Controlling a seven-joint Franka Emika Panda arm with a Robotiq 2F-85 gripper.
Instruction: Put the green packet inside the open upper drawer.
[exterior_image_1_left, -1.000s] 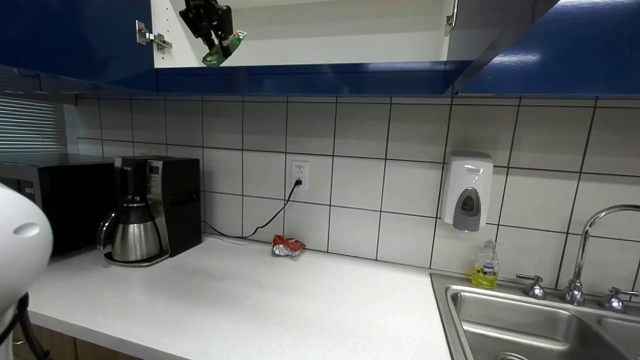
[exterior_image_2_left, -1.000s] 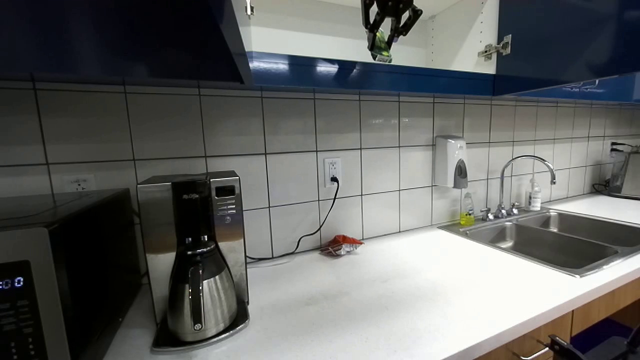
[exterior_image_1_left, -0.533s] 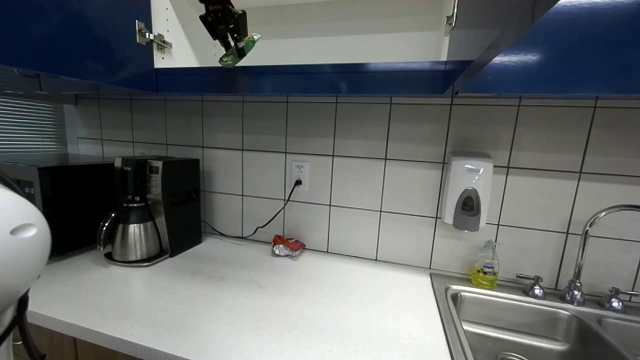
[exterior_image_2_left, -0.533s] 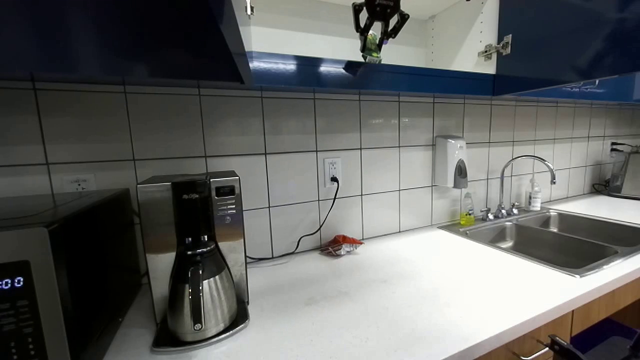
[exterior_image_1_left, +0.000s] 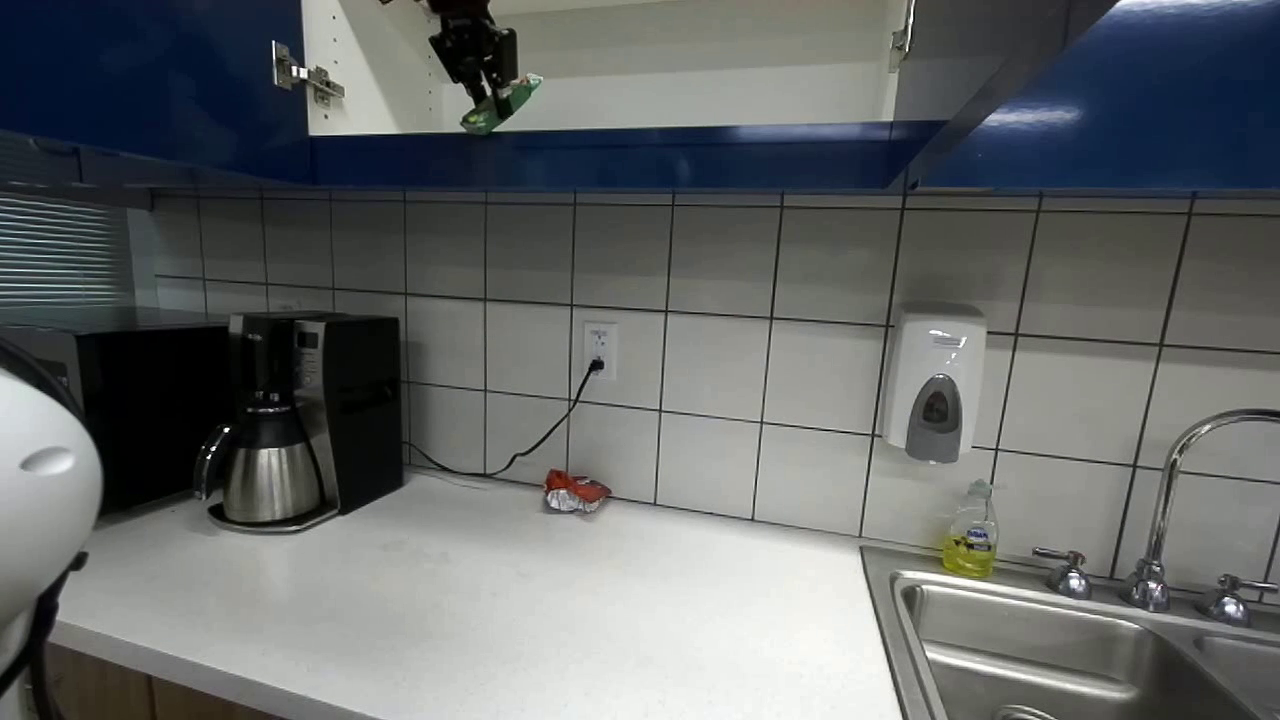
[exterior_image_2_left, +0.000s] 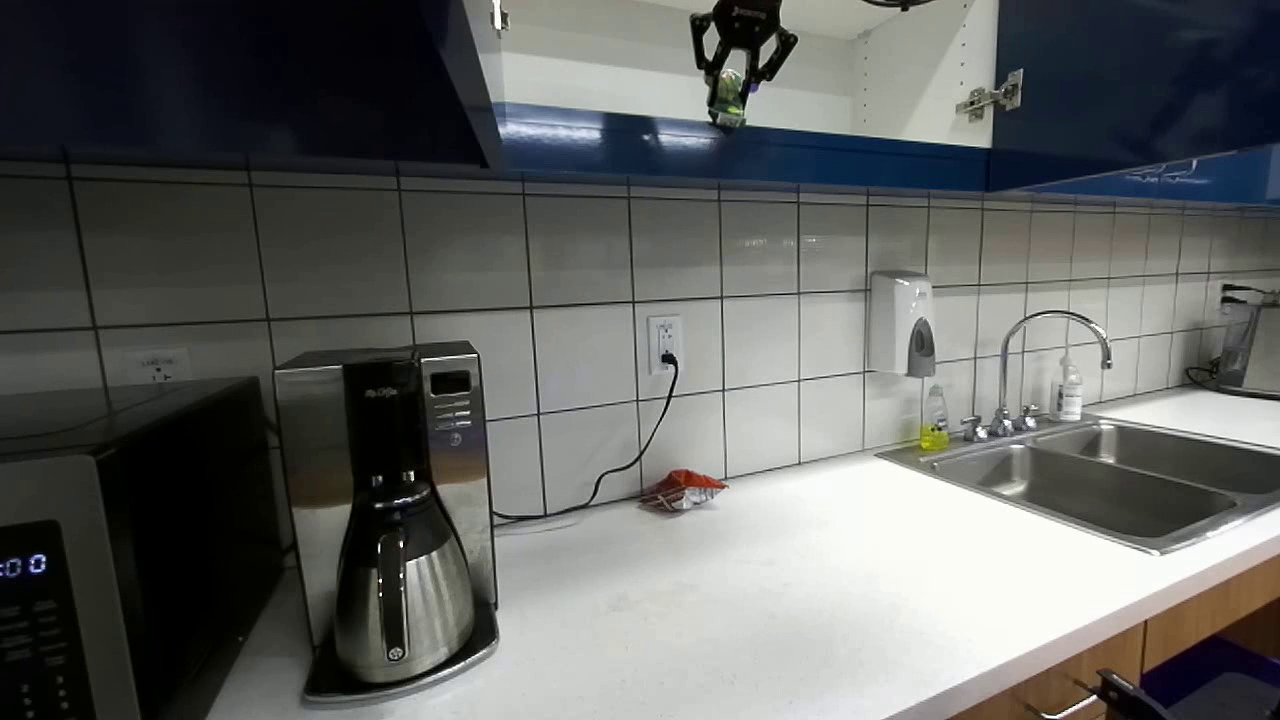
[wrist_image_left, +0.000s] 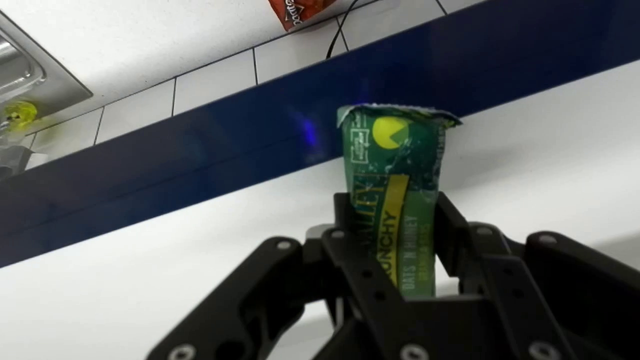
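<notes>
This is a kitchen: below the fingers (wrist_image_left: 452, 237) are a coffee maker (exterior_image_2_left: 385, 440), a microwave (exterior_image_2_left: 170, 540) and a sink (exterior_image_2_left: 1085, 485) with a faucet (exterior_image_2_left: 1004, 375) and dish soap (exterior_image_2_left: 934, 425); behind the fingers, an open cupboard (exterior_image_2_left: 620, 140).

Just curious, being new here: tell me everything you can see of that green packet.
The green packet is a narrow, shiny, plastic-looking wrapper with a curled, jagged-edged end. A yellow stripe and pale "OATS 'N HONEY" lettering show on it. The gripper clamps it from both sides. In an exterior view it slants at the opening of the open upper cabinet; whether it touches the cabinet, I can't tell.
</notes>
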